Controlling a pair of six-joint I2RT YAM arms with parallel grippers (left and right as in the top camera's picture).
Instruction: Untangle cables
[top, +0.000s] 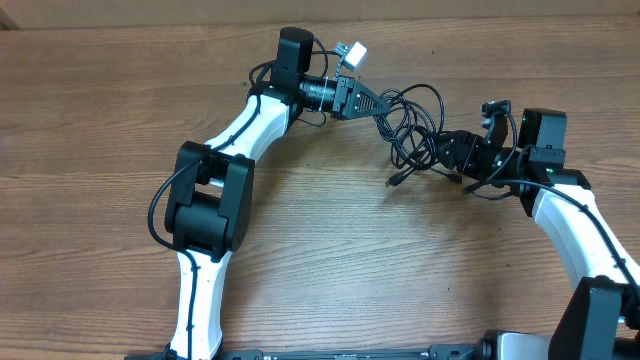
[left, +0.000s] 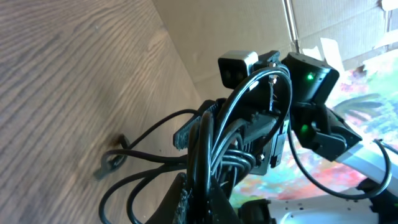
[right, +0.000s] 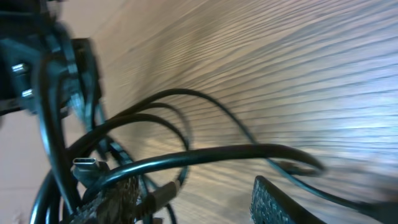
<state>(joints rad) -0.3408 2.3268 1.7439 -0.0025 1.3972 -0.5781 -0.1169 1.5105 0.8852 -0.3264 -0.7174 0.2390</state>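
The cables (top: 412, 128) are thin black wires bunched in loose loops between my two grippers at the table's far middle. One plug end (top: 395, 182) hangs above the wood. My left gripper (top: 378, 104) is shut on several strands; the left wrist view shows its jaws (left: 207, 196) pinching the cables (left: 211, 143), which rise in loops toward the right gripper (left: 273, 134). My right gripper (top: 452, 150) is at the bunch's right side. In the right wrist view its fingers (right: 186, 190) are spread apart, with cable loops (right: 186, 158) crossing between them and a silver plug (right: 87, 165) at the left finger.
The wooden table (top: 330, 260) is bare below the cables. A cardboard wall (top: 500, 12) runs along the far edge. The thicker arm cables (top: 160, 200) hang beside the left arm.
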